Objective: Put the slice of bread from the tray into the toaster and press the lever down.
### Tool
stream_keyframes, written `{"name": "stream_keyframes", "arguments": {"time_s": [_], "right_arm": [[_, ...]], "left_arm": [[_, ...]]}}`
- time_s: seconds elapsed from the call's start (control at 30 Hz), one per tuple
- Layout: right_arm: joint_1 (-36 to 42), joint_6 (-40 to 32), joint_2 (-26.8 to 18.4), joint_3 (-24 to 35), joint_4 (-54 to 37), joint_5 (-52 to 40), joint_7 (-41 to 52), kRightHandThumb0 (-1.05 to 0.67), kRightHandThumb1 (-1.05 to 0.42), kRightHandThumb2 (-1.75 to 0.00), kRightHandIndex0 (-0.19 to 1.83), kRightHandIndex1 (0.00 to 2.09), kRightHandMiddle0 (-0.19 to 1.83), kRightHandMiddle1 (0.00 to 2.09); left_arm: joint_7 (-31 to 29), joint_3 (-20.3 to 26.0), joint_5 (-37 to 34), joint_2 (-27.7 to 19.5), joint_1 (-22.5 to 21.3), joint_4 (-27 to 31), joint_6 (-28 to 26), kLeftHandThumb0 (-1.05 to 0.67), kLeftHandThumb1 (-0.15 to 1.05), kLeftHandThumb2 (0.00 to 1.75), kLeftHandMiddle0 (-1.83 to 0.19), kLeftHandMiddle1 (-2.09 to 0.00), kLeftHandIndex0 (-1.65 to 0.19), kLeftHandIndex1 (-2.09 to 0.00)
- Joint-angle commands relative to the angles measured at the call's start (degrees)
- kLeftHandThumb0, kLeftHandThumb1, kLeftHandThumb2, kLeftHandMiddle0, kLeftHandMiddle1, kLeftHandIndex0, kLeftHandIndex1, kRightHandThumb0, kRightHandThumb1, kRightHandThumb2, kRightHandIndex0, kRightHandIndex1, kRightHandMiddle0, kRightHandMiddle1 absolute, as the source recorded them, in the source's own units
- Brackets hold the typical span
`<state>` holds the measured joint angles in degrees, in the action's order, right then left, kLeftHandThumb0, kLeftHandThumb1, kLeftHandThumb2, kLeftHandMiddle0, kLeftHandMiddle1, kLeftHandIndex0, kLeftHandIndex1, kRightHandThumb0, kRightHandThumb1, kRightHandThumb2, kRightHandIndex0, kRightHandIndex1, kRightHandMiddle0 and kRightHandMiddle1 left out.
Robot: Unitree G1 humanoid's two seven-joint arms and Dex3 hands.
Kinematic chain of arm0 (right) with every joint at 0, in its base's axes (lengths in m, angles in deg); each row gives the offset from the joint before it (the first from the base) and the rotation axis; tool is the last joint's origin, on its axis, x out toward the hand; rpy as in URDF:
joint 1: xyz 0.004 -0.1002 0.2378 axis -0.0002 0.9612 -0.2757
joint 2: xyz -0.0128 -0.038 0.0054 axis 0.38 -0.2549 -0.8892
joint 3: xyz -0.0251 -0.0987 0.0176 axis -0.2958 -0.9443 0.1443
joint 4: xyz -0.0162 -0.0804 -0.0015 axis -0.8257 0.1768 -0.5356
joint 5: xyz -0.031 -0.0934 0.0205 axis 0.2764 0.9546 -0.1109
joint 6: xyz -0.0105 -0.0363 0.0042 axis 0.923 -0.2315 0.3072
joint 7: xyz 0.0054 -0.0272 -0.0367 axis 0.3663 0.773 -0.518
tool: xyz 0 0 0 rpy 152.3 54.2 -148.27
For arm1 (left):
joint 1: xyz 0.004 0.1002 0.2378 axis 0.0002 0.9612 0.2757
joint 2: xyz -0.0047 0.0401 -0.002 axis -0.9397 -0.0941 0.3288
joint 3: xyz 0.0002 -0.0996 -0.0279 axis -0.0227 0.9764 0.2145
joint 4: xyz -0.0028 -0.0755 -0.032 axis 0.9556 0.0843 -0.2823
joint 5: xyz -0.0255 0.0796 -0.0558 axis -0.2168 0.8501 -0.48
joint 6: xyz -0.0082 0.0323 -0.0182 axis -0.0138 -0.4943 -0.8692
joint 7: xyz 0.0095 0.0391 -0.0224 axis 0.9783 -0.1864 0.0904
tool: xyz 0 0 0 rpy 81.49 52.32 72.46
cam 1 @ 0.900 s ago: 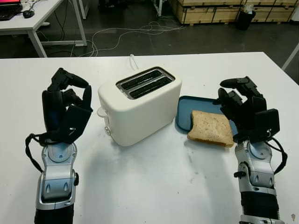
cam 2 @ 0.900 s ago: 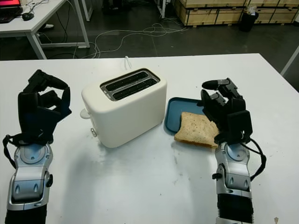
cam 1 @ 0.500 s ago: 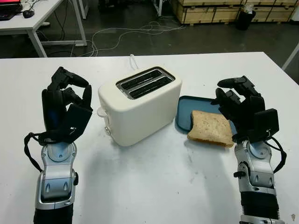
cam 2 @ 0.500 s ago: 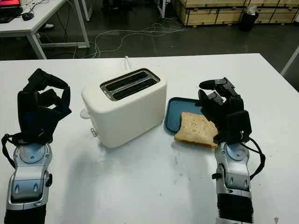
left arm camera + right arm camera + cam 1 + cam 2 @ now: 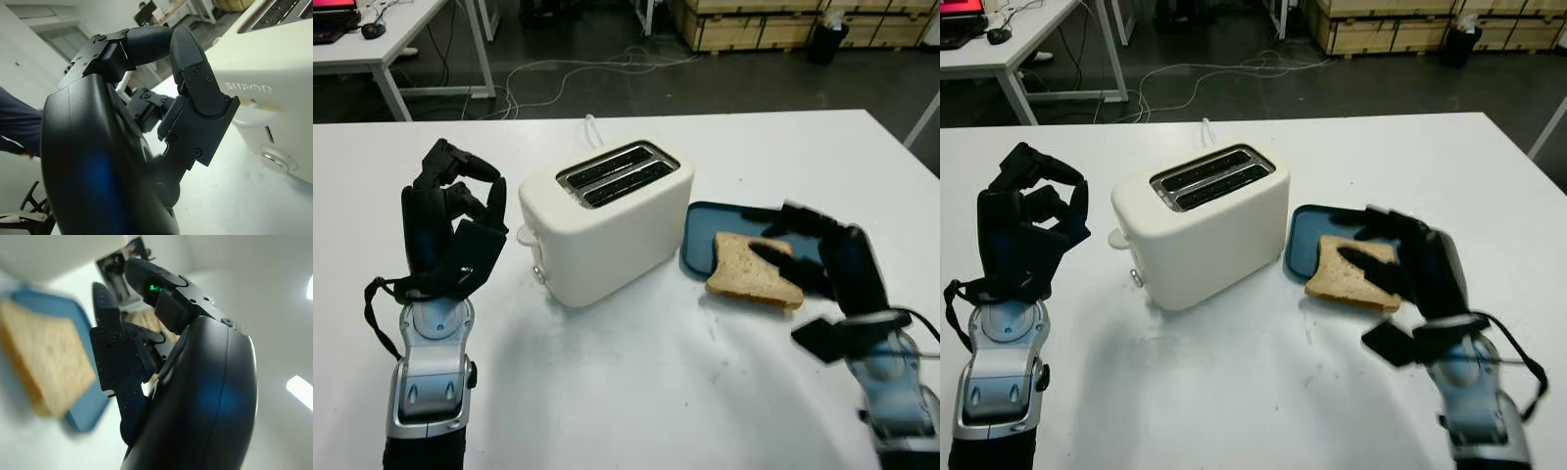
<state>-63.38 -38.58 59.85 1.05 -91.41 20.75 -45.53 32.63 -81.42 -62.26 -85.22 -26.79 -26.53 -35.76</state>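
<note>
Tan bread slice (image 5: 751,270) overhangs blue tray (image 5: 705,235) edge, right of cream two-slot toaster (image 5: 605,220); right hand (image 5: 822,264) reaching over it, nothing gripped; left hand (image 5: 450,225) curled, empty, left of toaster.

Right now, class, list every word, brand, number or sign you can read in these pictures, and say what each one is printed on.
"SUPOR": raised brand lettering on the side of the white toaster, seen in the left wrist view.
No other text can be read: the bread slice, the blue tray and the table carry none.
</note>
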Motion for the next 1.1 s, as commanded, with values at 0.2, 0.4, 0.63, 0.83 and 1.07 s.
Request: {"name": "stream_keyframes", "arguments": {"time_s": [0.2,0.4,0.63,0.83,1.07], "right_arm": [[3.4,-0.7,-4.7,-1.6,-1.8,10.7,-3.9,-0.5,-0.74,0.0,0.94,0.26,0.94,0.0],[3.7,-3.3,-5.5,-4.2,-0.9,16.3,-5.4,-0.51,-0.72,0.0,0.77,0.01,0.74,0.0],[2.6,-8.2,-6.1,-8.3,0.4,20.5,-4.5,-0.5,-0.72,0.0,0.51,0.0,0.55,0.0],[1.3,-12.3,-7.0,-12.4,3.0,25.3,-5.7,-0.49,-0.71,0.0,0.45,0.0,0.51,0.0],[-1.1,-16.1,-6.8,-16.6,8.3,29.5,-10.9,-0.36,-0.71,0.0,0.5,0.02,0.52,0.01]], "left_arm": [[0.4,0.0,0.8,-0.2,-1.4,0.1,0.0,-0.11,0.65,1.04,-0.94,-1.75,-0.57,-1.75],[0.4,0.3,0.2,0.0,-1.5,0.0,0.6,-0.09,0.66,1.03,-0.93,-1.75,-0.57,-1.75],[0.3,0.2,0.7,-0.2,-1.5,0.2,0.3,-0.09,0.66,1.03,-0.95,-1.75,-0.58,-1.75],[0.4,0.3,0.4,-0.2,-1.4,0.1,0.8,-0.09,0.66,1.02,-0.95,-1.75,-0.57,-1.75],[0.1,0.4,-0.1,-0.1,-1.2,0.3,1.3,-0.12,0.65,1.04,-0.96,-1.75,-0.58,-1.75]]}}
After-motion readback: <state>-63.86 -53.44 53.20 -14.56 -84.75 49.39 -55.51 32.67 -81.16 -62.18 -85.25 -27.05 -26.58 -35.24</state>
